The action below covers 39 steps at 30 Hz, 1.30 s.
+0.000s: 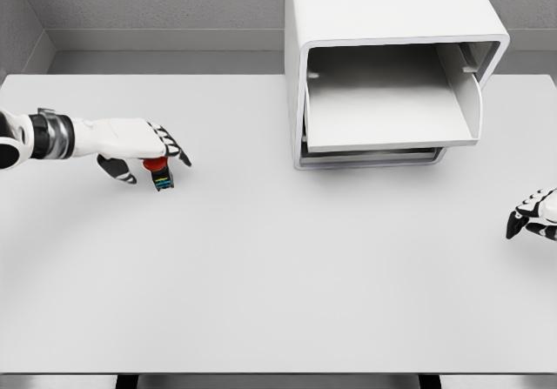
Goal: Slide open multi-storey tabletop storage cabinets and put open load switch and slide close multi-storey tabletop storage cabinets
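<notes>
While our left robot hand [144, 150] is at the far left of the desk [261, 276], its fingers are around the load switch [160, 173], a small part with a red top and a dark body with coloured stripes. Whether the switch is gripped, and whether it is lifted or touching the desk, we cannot tell. It is well apart from the storage cabinet [383, 23], which stands at the back of the desk, right of the middle. One drawer [392, 119] of the cabinet is already pulled out and shows nothing inside, so we consider the opening step as done. At the far right edge, our right robot hand [533, 213] rests low near the desk, fingers bent and holding nothing. What is left, in our judgement: to grip the switch if that is not yet done, carry it to the right, put it in the open drawer, and then slide the drawer closed.
</notes>
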Each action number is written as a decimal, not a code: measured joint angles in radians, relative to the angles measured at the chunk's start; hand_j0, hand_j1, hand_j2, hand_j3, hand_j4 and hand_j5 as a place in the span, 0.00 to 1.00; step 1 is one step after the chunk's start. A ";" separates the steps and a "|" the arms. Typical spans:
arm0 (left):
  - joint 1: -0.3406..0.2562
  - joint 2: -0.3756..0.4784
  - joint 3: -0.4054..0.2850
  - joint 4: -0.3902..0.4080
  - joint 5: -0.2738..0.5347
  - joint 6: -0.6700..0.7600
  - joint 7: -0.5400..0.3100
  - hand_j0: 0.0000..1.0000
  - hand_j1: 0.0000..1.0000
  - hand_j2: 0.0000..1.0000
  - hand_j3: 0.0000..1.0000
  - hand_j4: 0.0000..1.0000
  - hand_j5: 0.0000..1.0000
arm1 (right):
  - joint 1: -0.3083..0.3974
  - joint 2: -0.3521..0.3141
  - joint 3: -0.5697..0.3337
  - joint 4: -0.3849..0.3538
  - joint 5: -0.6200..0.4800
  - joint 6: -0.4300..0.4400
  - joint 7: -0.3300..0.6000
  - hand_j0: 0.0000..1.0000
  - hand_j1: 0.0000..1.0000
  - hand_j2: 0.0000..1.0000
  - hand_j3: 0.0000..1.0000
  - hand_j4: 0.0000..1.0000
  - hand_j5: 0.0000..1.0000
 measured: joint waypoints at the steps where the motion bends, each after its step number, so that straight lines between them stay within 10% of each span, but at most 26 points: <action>1: 0.000 -0.001 0.000 -0.001 0.001 0.000 0.000 0.84 0.84 0.84 0.84 0.84 0.84 | 0.000 0.000 0.000 0.000 0.000 0.000 0.000 0.46 0.46 0.46 0.46 0.46 0.46; 9: 0.000 0.003 0.000 -0.022 0.004 0.000 0.000 0.83 0.83 0.83 0.83 0.83 0.83 | 0.002 0.000 0.002 0.000 0.000 0.000 0.000 0.48 0.48 0.48 0.48 0.48 0.48; 25: 0.002 0.017 -0.014 -0.065 0.006 0.001 0.001 0.39 0.39 0.39 0.39 0.39 0.39 | 0.002 0.000 0.002 -0.001 0.000 0.000 0.000 0.48 0.48 0.48 0.48 0.48 0.48; 39: -0.074 0.077 -0.017 -0.247 0.112 -0.001 -0.001 0.35 0.35 0.35 0.35 0.35 0.35 | 0.003 0.000 0.009 -0.010 0.000 0.000 0.000 0.48 0.48 0.48 0.48 0.48 0.48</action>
